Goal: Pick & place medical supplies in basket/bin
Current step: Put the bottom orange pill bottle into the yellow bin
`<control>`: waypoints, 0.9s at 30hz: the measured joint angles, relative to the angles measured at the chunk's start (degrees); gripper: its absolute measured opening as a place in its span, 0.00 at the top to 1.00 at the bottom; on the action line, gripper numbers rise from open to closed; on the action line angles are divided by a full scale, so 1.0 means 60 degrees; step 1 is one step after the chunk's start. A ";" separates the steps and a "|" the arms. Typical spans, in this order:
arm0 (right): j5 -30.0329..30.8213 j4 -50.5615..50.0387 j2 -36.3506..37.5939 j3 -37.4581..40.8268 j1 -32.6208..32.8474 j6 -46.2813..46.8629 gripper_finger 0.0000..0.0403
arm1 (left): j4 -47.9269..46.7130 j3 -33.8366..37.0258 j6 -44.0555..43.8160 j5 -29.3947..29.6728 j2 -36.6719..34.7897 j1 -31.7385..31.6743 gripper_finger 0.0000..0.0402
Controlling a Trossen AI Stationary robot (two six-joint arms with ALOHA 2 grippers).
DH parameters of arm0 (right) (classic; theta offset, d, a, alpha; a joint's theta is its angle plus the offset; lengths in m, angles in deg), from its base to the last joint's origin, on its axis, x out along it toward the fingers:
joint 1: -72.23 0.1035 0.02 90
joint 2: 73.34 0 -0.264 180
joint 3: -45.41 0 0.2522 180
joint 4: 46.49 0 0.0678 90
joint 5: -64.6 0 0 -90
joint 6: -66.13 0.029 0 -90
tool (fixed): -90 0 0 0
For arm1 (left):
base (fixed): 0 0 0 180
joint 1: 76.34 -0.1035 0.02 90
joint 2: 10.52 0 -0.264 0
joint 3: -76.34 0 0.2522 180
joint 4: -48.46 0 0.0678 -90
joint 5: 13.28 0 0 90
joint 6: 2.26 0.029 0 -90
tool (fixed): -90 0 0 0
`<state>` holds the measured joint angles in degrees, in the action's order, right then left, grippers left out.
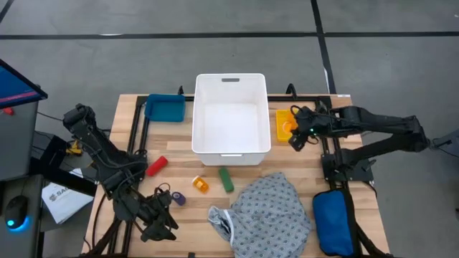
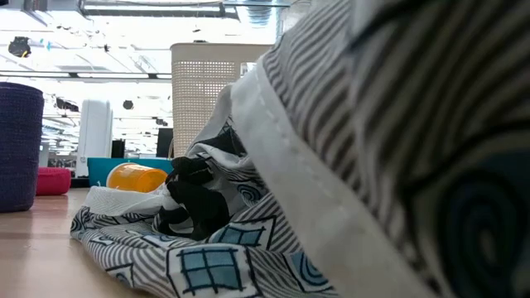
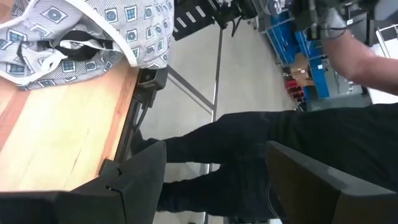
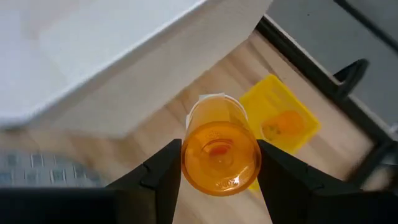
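Right gripper (image 4: 219,165) holds an orange pill bottle (image 4: 220,149)
Its fingers clasp the bottle beside the white bin (image 1: 231,82); left gripper (image 3: 214,177) fingers spread, empty, at the table (image 1: 183,147) edge.

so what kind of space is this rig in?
Looks like a robotics lab or workshop: grey concrete floor with taped lines, a wooden workbench carrying both arms, and blue storage shelving behind a standing person.
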<state>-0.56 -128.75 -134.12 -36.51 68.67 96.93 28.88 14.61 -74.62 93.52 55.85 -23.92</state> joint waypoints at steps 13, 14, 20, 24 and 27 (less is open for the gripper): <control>-0.0929 0.2777 0.0141 0.3133 -0.2957 0.1127 0.56 | 0.0062 -0.0002 0.0009 0.0036 0.0000 -0.0005 0.34; -0.0967 0.2999 0.0141 0.3256 -0.3155 0.1238 0.56 | 0.0053 -0.0002 0.0007 0.0044 0.0000 -0.0007 0.34; -0.2032 0.3499 -0.0066 0.3734 -0.4308 0.1586 0.56 | 0.0061 -0.0002 0.0286 0.0087 0.0000 -0.0027 0.34; -0.2488 0.3917 -0.0370 0.3870 -0.4491 0.1634 0.56 | 0.0055 -0.0002 0.0321 0.0210 0.0000 -0.0071 0.34; -0.2528 0.4111 -0.0739 0.3909 -0.4487 0.1631 0.56 | 0.0053 -0.0002 0.0335 0.0325 0.0000 -0.0070 0.34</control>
<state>-15.72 -104.08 -138.56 -13.06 41.75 106.71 29.20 14.60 -72.61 95.47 55.85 -24.34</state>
